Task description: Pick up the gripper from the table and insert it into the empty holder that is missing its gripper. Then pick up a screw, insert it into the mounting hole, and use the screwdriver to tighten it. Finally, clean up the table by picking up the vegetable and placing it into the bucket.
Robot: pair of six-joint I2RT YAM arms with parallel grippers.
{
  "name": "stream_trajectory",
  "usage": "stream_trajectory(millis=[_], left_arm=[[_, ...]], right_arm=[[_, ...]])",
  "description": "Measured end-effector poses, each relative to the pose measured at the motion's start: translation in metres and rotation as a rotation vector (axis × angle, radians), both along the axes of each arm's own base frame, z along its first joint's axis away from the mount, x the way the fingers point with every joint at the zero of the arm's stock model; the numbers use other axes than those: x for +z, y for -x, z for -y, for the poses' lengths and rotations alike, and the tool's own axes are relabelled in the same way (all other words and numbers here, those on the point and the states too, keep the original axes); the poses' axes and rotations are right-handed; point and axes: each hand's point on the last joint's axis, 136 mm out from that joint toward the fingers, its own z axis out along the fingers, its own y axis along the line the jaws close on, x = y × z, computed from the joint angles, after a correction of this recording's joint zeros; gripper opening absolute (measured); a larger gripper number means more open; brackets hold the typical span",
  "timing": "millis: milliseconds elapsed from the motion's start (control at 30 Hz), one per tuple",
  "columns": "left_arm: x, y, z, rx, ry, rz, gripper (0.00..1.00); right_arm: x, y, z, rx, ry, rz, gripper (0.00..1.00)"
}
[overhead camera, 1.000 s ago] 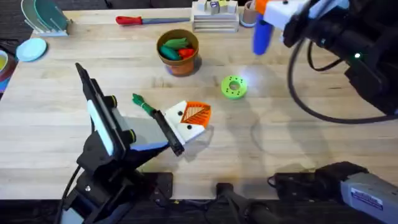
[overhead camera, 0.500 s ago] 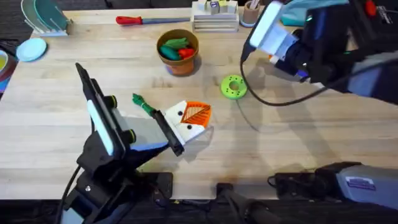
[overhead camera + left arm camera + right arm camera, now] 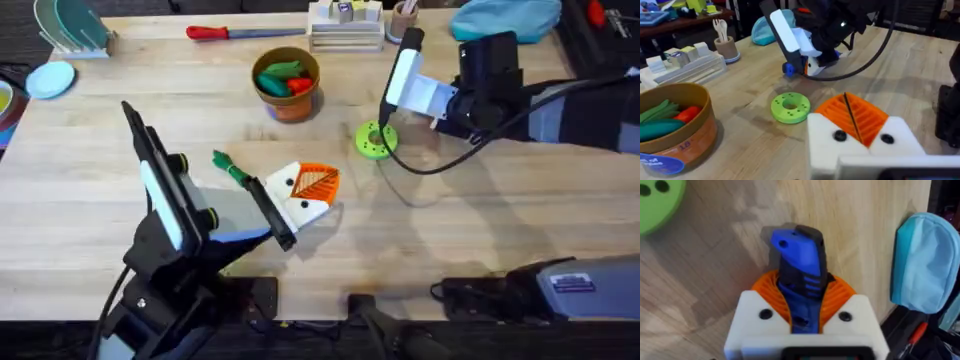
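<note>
**Q:** While your right pincer (image 3: 802,317) hangs over the far right of the desk (image 3: 500,230), what does it carry, and why is it held so?

**A:** Its ribbed orange pads are clamped on the screwdriver (image 3: 799,275). The blue body runs out past the fingertips, its end close above the wood. The grip sits around the body, probably so that the working end stays free. The green disc (image 3: 375,140) lies just beside that end, on its left. Whether the tool touches the desk cannot be told.

**Q:** And your left pincer (image 3: 308,190)?

**A:** It rests low at the middle of the desk. Its two orange pads meet along a thin dark seam, so the pincer is narrow, with nothing visible between them. Held low and level, it likely presents its mounting face to the driver, though no screw can be made out.

**Q:** What of the clean-up?

**A:** The vegetable (image 3: 230,168) lies on the desk just left of your left pincer, not yet moved. The bucket (image 3: 288,90) stands farther off, toward the far edge, already holding green and red toys. That step appears not yet begun.
</note>
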Motion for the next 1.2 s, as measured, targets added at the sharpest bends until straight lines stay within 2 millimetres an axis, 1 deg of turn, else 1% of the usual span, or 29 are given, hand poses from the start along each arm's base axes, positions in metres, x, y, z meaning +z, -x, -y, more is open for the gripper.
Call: stream_trajectory(millis=[67, 100, 167, 233, 267, 433, 467, 533, 567, 600, 633, 667, 700, 800, 900, 1000, 1100, 1200], left_arm=[[0.000, 0.000, 0.000, 0.000, 0.000, 0.000, 0.005], [0.000, 0.000, 0.000, 0.000, 0.000, 0.000, 0.005], [0.000, 0.000, 0.000, 0.000, 0.000, 0.000, 0.005], [0.000, 0.000, 0.000, 0.000, 0.000, 0.000, 0.005], [0.000, 0.000, 0.000, 0.000, 0.000, 0.000, 0.005], [0.000, 0.000, 0.000, 0.000, 0.000, 0.001, 0.015], [0.000, 0.000, 0.000, 0.000, -0.002, 0.003, 0.080], [0.000, 0.000, 0.000, 0.001, -0.001, 0.004, 0.377], [0.000, 0.000, 0.000, 0.002, -0.001, 0.004, 0.563], [0.000, 0.000, 0.000, 0.002, -0.001, 0.005, 0.698], [0.000, 0.000, 0.000, 0.002, -0.001, 0.005, 0.854], [0.000, 0.000, 0.000, 0.003, 0.001, 0.002, 0.955], [0.000, 0.000, 0.000, 0.003, 0.001, 0.002, 0.983], [0.001, 0.000, 0.000, 0.003, 0.001, 0.002, 0.992], [0.001, 0.000, 0.000, 0.003, 0.001, 0.002, 0.993], [0.000, -0.002, -0.001, 0.013, -0.004, 0.009, 0.993], [0.001, -0.004, -0.003, 0.027, -0.002, 0.012, 0.993], [0.006, -0.010, -0.007, 0.074, 0.033, -0.013, 0.992]], right_arm=[[0.000, 0.001, -0.001, 0.001, 0.002, -0.009, 0.287], [0.000, 0.002, -0.002, 0.003, 0.000, -0.016, 0.396], [0.002, 0.000, -0.003, 0.009, 0.003, -0.015, 0.666], [0.010, -0.003, -0.004, 0.013, 0.007, -0.003, 0.945], [0.012, -0.003, -0.005, 0.016, 0.008, -0.005, 0.976], [0.011, 0.001, -0.014, 0.028, 0.012, -0.015, 0.990], [0.011, 0.002, -0.015, 0.024, 0.011, -0.014, 0.990], [0.011, 0.003, -0.016, 0.000, 0.008, -0.009, 0.991], [0.011, 0.003, -0.016, -0.016, 0.003, -0.006, 0.991], [0.011, 0.004, -0.016, -0.038, -0.001, -0.001, 0.991], [0.011, 0.004, -0.015, -0.060, -0.009, 0.003, 0.991], [0.012, 0.005, -0.014, -0.090, -0.018, 0.010, 0.991], [0.012, 0.006, -0.014, -0.116, -0.033, 0.015, 0.991], [0.014, 0.012, -0.017, -0.196, -0.103, 0.022, 0.991], [0.014, 0.026, -0.019, -0.263, -0.163, 0.003, 0.991], [0.019, 0.040, -0.018, -0.327, -0.214, -0.009, 0.991], [0.035, 0.047, -0.016, -0.389, -0.278, 0.021, 0.991], [0.057, 0.050, -0.016, -0.444, -0.362, 0.082, 0.991]])
